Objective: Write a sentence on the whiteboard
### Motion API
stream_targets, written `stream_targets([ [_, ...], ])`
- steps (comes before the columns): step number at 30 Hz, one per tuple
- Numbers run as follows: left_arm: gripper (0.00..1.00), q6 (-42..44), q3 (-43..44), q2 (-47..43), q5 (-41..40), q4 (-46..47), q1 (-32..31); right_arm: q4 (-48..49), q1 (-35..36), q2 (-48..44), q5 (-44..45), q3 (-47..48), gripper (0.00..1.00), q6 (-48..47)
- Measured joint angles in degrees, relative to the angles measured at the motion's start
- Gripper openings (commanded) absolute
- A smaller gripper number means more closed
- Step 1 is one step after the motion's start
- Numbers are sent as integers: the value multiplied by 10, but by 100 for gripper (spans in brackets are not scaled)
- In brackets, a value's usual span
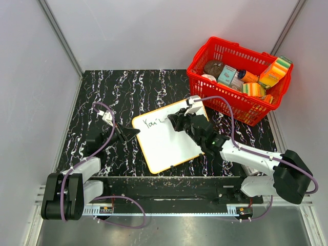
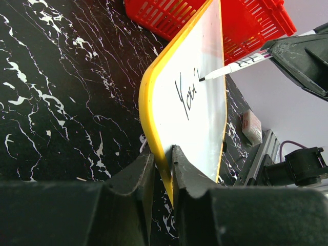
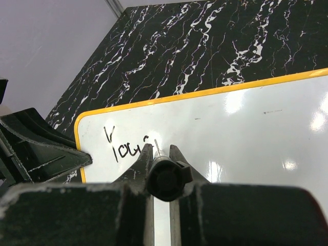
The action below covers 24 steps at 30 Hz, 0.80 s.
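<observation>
Nearest the lens, right wrist view: butt of the marker [image 3: 163, 178], clenched between the fingers of the right gripper [image 3: 162, 152], barrel pointing away and down. The tip is on or just above the whiteboard [image 3: 230, 128]; contact not certain. It sits right after the last stroke of the writing [image 3: 125, 146], which reads roughly "You" plus a small mark.

The whiteboard is held up over the table [image 1: 128, 92], mid-table between the two arms. Its long axis runs left to right, slanted up toward the basket [image 1: 225, 105]. The left gripper [image 2: 163, 166] pinches the yellow rim at the left edge, jaws closed on it, steadying.

Key relation: the writing sits in the far-left corner. Blank white stretches from the tip rightward along the long axis, toward the basket and the right arm's own side.

Judgement: sentence barely begun. The next strokes should travel right, parallel to the far rim, while the left grip resists drag.
</observation>
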Motion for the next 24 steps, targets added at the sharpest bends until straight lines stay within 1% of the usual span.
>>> stream_targets([
  [24, 0, 0, 0, 0, 0, 0, 0, -2, 0, 17, 14, 22, 0, -1],
])
